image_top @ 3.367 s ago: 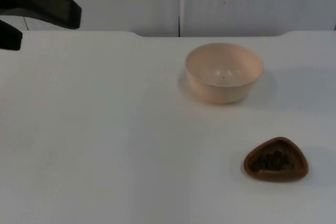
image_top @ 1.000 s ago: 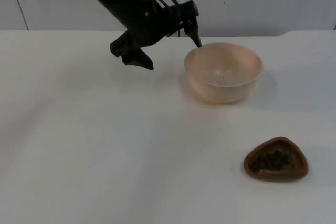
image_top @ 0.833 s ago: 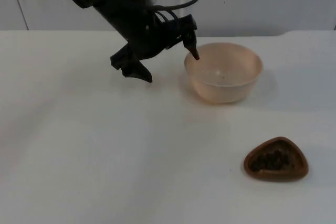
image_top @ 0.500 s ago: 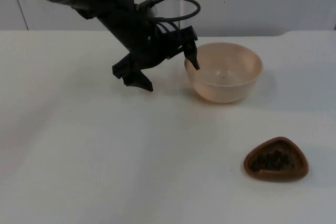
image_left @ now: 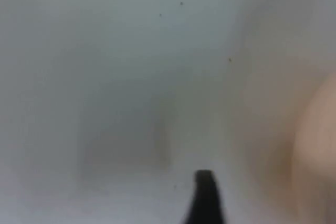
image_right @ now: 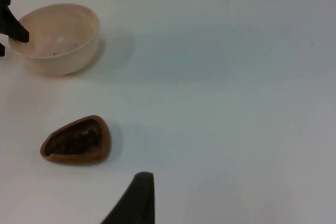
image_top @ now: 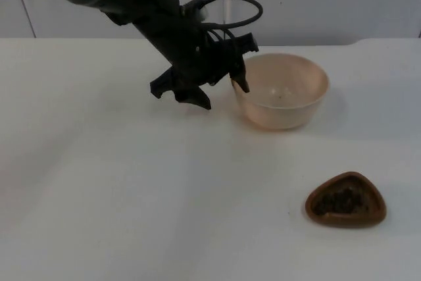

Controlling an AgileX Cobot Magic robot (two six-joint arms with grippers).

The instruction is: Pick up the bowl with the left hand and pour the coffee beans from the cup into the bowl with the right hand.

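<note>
Top view first: the left gripper [image_top: 219,92] sits at the near-left edge of the beige bowl [image_top: 281,90], right of centre in the upper half of the frame. Its fingers are about half open, one fingertip [image_top: 242,84] at the rim and the other [image_top: 200,101] out over the white table [image_top: 105,182] to the left, so it's straddling the bowl's wall and not clamped on anything. The brown cup [image_top: 346,199] with dark coffee beans [image_top: 339,201] in it is in the lower right, well apart from the bowl. The bowl looks like light, stiff plastic with a smooth, probably slick wall, so I'd pinch the rim, one finger inside and one outside, and lift gently so it doesn't tip or slide away. Left wrist view: mostly blur, a black fingertip [image_left: 206,195] over the table and a beige smear that I'd guess is the bowl [image_left: 317,145]. Right wrist view: the right arm is waiting back from the work, and I can't tell how its fingers are set. From there the bowl [image_right: 55,38] and the cup [image_right: 77,140] sit apart on the table, and the cup's rounded-triangle shape suggests gripping across its narrower part.
</note>
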